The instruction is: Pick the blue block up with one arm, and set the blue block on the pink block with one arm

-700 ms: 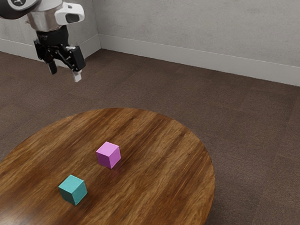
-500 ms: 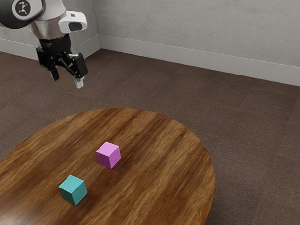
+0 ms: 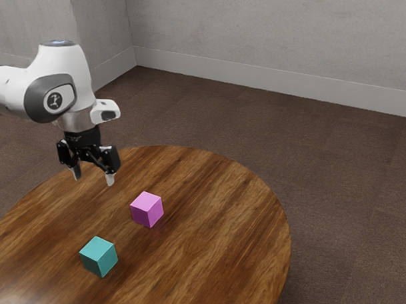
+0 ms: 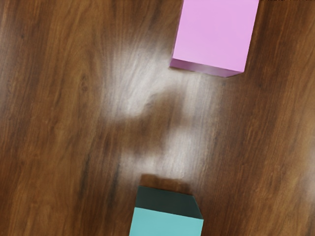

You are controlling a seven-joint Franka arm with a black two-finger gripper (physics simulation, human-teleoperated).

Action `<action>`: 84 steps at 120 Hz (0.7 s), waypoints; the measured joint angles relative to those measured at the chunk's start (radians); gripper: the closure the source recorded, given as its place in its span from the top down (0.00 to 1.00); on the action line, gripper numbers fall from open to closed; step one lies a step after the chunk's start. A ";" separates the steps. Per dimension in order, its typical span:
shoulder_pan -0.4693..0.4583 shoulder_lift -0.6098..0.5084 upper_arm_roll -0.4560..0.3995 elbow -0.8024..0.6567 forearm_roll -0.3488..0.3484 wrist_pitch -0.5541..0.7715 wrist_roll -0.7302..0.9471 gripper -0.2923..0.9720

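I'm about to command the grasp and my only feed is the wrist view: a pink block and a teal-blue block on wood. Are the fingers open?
Observer: Yes. In the exterior view the gripper is open and holds nothing.
Operator: Is it down at the blue block?
Observer: No. It hangs above the table, clear of the blue block, which lies nearer the exterior camera than the gripper.
Operator: Where does the pink one sit on the table?
Observer: The table is round, and the pink block sits near its middle, to the exterior view's right of the gripper.
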State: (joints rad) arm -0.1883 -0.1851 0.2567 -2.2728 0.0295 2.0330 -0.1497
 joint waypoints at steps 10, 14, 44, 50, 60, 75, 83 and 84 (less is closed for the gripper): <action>0.016 0.017 0.000 -0.063 -0.004 0.086 0.010 0.77; 0.018 0.020 0.000 -0.082 -0.006 0.116 0.013 0.77; 0.043 0.051 0.001 -0.192 -0.010 0.306 0.095 0.77; 0.050 0.058 0.001 -0.215 -0.015 0.341 0.116 0.77; 0.052 0.068 0.000 -0.251 -0.025 0.396 0.148 0.77; 0.050 0.110 -0.001 -0.269 -0.052 0.453 0.187 0.77; 0.050 0.113 -0.001 -0.273 -0.061 0.472 0.204 0.77; 0.050 0.112 -0.001 -0.275 -0.062 0.474 0.206 0.77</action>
State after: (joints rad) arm -0.1379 -0.0730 0.2562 -2.5477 -0.0321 2.5071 0.0566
